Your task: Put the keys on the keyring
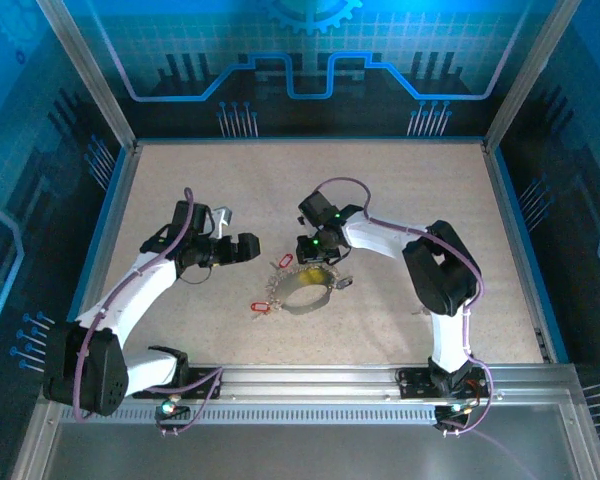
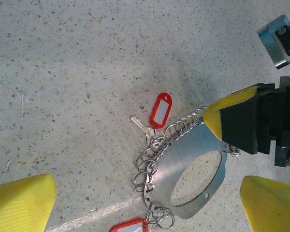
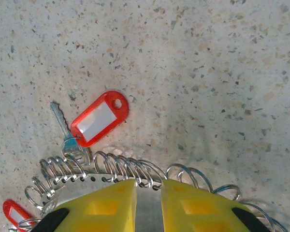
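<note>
Keyring (image 2: 181, 155) and keys (image 2: 141, 126) are laid flat on the table (image 2: 63, 72) between the two arms; the right gripper is partly open just over the ring's edge, and the left gripper (image 1: 238, 248) is held wide apart above it. For this step to go well, the ring should be pinned steady so a little loop (image 2: 152, 158) can be caught without sliding. One of the keys, beside a red tag (image 2: 160, 110), is pointed away from the ring, its long side slanted.

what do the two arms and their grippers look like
The left arm and right arm have white shells, black joints and looping purple cables. The left gripper and right gripper are black with yellow wedge-shaped fingertips. Green lights glow on the right arm's wrist.
</note>
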You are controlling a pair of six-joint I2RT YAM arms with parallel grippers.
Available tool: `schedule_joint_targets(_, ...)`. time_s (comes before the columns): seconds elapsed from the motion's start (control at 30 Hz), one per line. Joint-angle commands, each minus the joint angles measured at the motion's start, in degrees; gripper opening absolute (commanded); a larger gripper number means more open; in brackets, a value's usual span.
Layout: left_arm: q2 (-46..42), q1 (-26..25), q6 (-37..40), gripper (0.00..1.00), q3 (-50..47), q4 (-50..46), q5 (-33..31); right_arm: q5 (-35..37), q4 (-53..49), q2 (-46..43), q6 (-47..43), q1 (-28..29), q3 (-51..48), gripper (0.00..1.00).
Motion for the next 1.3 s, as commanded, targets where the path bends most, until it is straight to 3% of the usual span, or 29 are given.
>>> schedule_joint_targets(0.0, -1.0, -0.6, 1.8, 0.99, -0.4, 0.0, -0.5, 0.5, -2.5, 2.0, -1.1, 0.1, 1.8, 0.22)
schedule_joint_targets(0.3, -0.6, -0.8, 2.2, 0.94, -0.3, 0.0, 0.1, -1.2, -2.6, 3.8, -1.5, 0.2, 2.0, 0.21)
schedule_joint_targets(0.5, -0.4, -0.9, 1.9, 0.93, -0.1, -0.2, 0.3, -6.6, 0.3, 4.2, -2.1, 0.1, 1.4, 0.31)
schedule_joint_targets(0.7, -0.6, -1.0, 2.0, 0.93, -0.1, -0.2, 0.0, -9.6, 3.6, 3.5, -2.2, -0.3, 0.4, 0.22)
schedule_joint_targets(1.03, -0.6, -1.2, 2.4, 0.92, -0.3, 0.0, -0.4, -12.6, 7.3, 1.5, -3.1, -2.2, -2.8, 0.20)
schedule_joint_targets(1.27, -1.7, -1.3, 2.7, 0.87, -0.3, -0.5, -3.3, -9.3, -0.8, 0.4, -9.1, -2.8, 0.8, 0.20)
